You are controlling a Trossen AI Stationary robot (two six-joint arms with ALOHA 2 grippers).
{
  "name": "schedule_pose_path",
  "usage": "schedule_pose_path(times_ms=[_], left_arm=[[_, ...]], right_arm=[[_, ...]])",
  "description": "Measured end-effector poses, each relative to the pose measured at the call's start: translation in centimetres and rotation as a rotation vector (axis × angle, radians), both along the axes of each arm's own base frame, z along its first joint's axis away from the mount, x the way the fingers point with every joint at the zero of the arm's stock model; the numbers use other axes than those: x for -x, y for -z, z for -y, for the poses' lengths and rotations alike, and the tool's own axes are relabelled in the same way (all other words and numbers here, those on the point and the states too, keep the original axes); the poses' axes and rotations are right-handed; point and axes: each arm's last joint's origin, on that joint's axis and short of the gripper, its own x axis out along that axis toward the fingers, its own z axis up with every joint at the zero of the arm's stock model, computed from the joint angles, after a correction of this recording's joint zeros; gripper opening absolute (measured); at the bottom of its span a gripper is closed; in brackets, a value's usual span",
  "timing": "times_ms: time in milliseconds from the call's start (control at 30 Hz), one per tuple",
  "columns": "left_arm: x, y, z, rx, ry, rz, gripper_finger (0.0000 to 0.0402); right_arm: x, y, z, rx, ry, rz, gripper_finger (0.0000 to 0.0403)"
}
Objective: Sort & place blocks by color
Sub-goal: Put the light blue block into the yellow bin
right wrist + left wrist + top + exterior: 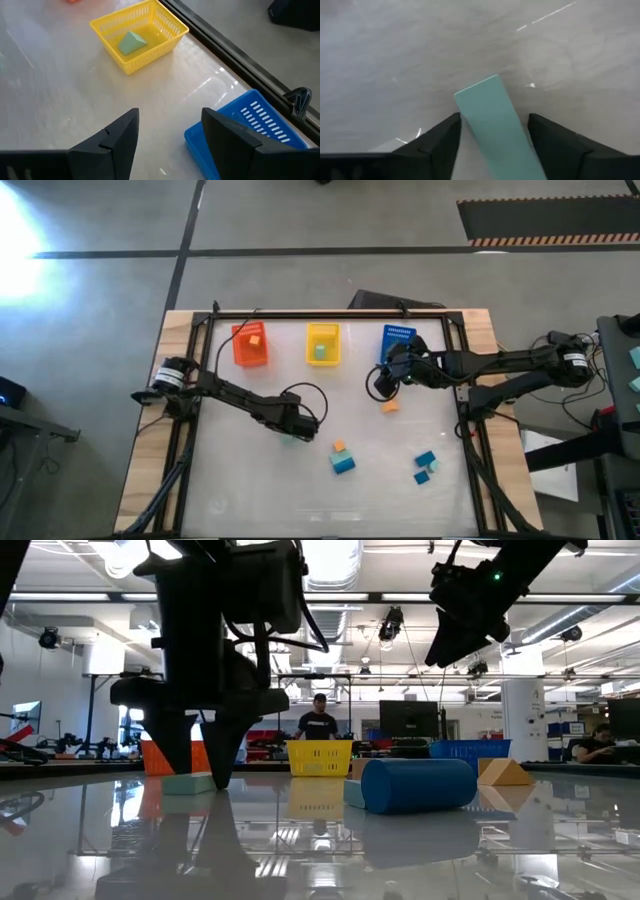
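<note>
Now the left claw (492,142) is down on the worktop (250,480), its two fingers apart, with a pale teal-green bar (497,130) lying flat between them. The fingers do not yet pinch it. To do this well, I think the claw should close slowly on the bar's long sides, get a snug hold, lift straight up, and carry it to the yellow bin (322,344), where a green block (132,42) already sits. The bar lies a bit slanted between the fingers, so it may twist when squeezed.

The right claw (170,135) hangs in the air by the blue bin (398,340), fingers apart and holding nothing. An orange block (390,406) lies on the worktop just near it.

From above, the left claw covers the bar, so only a sliver shows. The bar's near end is cut off in the left wrist view. What is inside the blue bin is hard to make out.
</note>
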Motion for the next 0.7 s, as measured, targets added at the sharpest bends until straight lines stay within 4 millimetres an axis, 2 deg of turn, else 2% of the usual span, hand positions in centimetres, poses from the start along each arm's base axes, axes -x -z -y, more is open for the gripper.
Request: schedule_pose_path(times_ms=[200, 433, 700], left_arm=[[-0.1, -0.1, 0.0, 0.003, 0.004, 0.013, 0.0115], [-0.2, -0.8, 0.0, 0.007, 0.04, 0.029, 0.0113], [-2.8, -4.9, -1.3, -0.008, 0.191, 0.14, 0.0113]], right_arm=[[0.0, 0.0, 0.0, 0.004, -0.005, -0.005, 0.0205], [0.1, 0.1, 0.0, 0.005, -0.008, -0.014, 0.0205], [0.1, 0.1, 0.0, 0.021, -0.031, -0.032, 0.0205]])
